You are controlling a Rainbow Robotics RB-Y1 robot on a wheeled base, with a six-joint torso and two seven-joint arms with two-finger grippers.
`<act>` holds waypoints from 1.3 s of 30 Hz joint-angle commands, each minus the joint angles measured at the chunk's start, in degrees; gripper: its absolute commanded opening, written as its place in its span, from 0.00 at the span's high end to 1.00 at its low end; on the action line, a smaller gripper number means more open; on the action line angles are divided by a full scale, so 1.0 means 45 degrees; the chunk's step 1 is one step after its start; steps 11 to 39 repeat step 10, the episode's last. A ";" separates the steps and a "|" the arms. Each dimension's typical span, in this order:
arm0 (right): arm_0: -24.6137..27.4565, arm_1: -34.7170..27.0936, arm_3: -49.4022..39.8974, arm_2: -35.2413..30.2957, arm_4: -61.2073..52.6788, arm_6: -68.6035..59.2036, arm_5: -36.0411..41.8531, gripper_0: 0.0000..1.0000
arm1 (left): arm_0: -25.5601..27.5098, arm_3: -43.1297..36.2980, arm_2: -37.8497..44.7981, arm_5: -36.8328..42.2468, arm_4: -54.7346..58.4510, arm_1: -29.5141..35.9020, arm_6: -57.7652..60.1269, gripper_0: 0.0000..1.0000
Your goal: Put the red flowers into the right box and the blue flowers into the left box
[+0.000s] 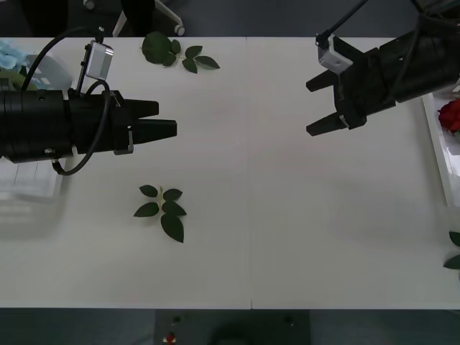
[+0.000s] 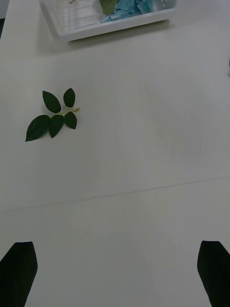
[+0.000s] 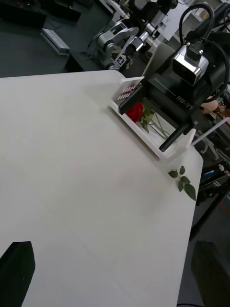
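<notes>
A red flower (image 1: 451, 115) lies in the right box (image 1: 437, 140) at the table's right edge; the left wrist view shows the red bloom (image 3: 135, 111) inside that box (image 3: 143, 137). Pale blue flowers (image 1: 10, 54) lie at the far left, and in the right wrist view they (image 2: 127, 8) rest in the left box (image 2: 110, 28). My left gripper (image 1: 152, 119) hovers open over the table beside the left box (image 1: 29, 183), holding nothing. Beside the right box, my right gripper (image 1: 318, 106) is open with nothing in it.
One bloomless leaf sprig (image 1: 164, 208) lies on the table in front of my left gripper, seen also as a sprig (image 2: 54, 117) in the right wrist view. Another sprig (image 1: 174, 52) lies at the far edge. Leaves (image 1: 454, 251) lie at the right edge.
</notes>
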 commanded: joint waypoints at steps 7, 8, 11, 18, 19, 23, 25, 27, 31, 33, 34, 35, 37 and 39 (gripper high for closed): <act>-0.0106 0.0135 0.0032 -0.0263 -0.0035 -0.0149 0.0082 0.03 | 0.0015 -0.0115 0.0320 -0.0031 0.0090 0.0217 -0.0429 0.06; -0.0106 0.0135 0.0032 -0.0263 -0.0035 -0.0149 0.0082 0.03 | 0.0015 -0.0115 0.0320 -0.0031 0.0090 0.0217 -0.0429 0.05; -0.0106 0.0135 0.0032 -0.0263 -0.0035 -0.0149 0.0082 0.03 | 0.0015 -0.0115 0.0320 -0.0031 0.0090 0.0217 -0.0429 0.06; -0.0106 0.0135 0.0032 -0.0263 -0.0035 -0.0149 0.0082 0.03 | 0.0015 -0.0115 0.0320 -0.0031 0.0090 0.0217 -0.0429 0.06; -0.0106 0.0135 0.0032 -0.0263 -0.0035 -0.0149 0.0082 0.03 | 0.0015 -0.0115 0.0320 -0.0031 0.0090 0.0217 -0.0429 0.06; -0.0106 0.0135 0.0032 -0.0263 -0.0035 -0.0149 0.0082 0.03 | 0.0015 -0.0115 0.0320 -0.0031 0.0090 0.0217 -0.0429 0.06; -0.0106 0.0135 0.0032 -0.0263 -0.0035 -0.0149 0.0082 0.03 | 0.0015 -0.0115 0.0320 -0.0031 0.0090 0.0217 -0.0429 0.06; -0.0106 0.0135 0.0032 -0.0263 -0.0035 -0.0149 0.0082 0.03 | 0.0015 -0.0115 0.0320 -0.0031 0.0090 0.0217 -0.0429 0.06; -0.0106 0.0135 0.0032 -0.0263 -0.0035 -0.0149 0.0082 0.03 | 0.0015 -0.0115 0.0320 -0.0031 0.0090 0.0217 -0.0429 0.06; -0.0106 0.0135 0.0032 -0.0263 -0.0035 -0.0149 0.0082 0.03 | 0.0015 -0.0115 0.0320 -0.0031 0.0090 0.0217 -0.0429 0.06; -0.0106 0.0135 0.0032 -0.0263 -0.0035 -0.0149 0.0082 0.03 | 0.0015 -0.0115 0.0320 -0.0031 0.0090 0.0217 -0.0429 0.06; -0.0106 0.0135 0.0032 -0.0263 -0.0035 -0.0149 0.0082 0.03 | 0.0015 -0.0115 0.0320 -0.0031 0.0090 0.0217 -0.0429 0.06; -0.0106 0.0135 0.0032 -0.0263 -0.0035 -0.0149 0.0082 0.03 | 0.0015 -0.0115 0.0320 -0.0031 0.0090 0.0217 -0.0429 0.06; -0.0106 0.0135 0.0032 -0.0263 -0.0035 -0.0149 0.0082 0.03 | 0.0015 -0.0115 0.0320 -0.0031 0.0090 0.0217 -0.0429 0.06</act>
